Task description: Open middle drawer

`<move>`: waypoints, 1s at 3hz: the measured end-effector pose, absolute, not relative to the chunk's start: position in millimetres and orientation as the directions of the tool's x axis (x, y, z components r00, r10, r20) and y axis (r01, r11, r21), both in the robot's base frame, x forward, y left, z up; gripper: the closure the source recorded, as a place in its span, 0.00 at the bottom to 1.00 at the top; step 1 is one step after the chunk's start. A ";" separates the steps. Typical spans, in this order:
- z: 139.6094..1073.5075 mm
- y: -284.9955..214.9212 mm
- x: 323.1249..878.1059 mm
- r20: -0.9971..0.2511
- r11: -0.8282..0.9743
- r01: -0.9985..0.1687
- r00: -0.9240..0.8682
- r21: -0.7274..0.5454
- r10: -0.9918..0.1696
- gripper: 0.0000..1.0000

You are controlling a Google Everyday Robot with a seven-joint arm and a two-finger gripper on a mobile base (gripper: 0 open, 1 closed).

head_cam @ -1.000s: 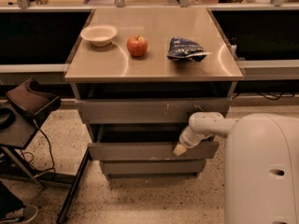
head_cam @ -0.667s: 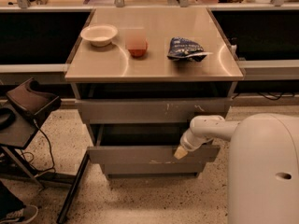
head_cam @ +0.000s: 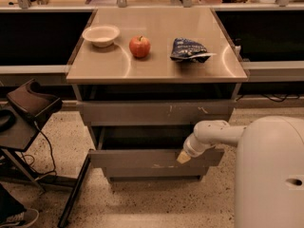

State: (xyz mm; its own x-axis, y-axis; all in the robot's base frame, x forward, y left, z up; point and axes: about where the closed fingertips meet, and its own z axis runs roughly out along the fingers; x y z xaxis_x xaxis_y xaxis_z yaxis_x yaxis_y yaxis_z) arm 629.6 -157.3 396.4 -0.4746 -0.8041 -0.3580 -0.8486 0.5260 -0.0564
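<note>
The middle drawer (head_cam: 142,158) is a wide shallow grey front with a pale scuff at its lower edge. It stands pulled out from the cabinet, with a dark gap above it. My gripper (head_cam: 184,157) is on the end of the white arm, which reaches in from the right. Its beige tip rests at the top edge of the drawer front, right of centre. The taller grey front with pale scratches (head_cam: 156,113) sits above. The narrowest front (head_cam: 152,178) sits below.
The cabinet top (head_cam: 156,65) holds a white bowl (head_cam: 100,34), a red apple (head_cam: 139,46) and a blue snack bag (head_cam: 188,50). A dark chair and stand (head_cam: 28,108) are at the left. My white body (head_cam: 270,175) fills the lower right. The floor is speckled.
The middle drawer front has slid a little further out toward me, and my gripper has moved with it. The things on top have stayed in place.
</note>
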 end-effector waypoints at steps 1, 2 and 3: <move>400.9 -162.1 614.1 -0.359 0.546 -0.836 -0.492 -0.059 -0.793 1.00; 400.9 -162.1 614.1 -0.359 0.546 -0.836 -0.493 -0.059 -0.793 1.00; 399.7 -166.0 600.5 -0.360 0.555 -0.830 -0.502 -0.057 -0.787 1.00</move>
State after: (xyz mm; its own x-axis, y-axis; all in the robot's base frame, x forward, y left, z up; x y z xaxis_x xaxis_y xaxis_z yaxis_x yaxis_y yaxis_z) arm 600.5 -166.0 399.7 -0.5015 -0.7869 -0.3596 -0.8300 0.5549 -0.0568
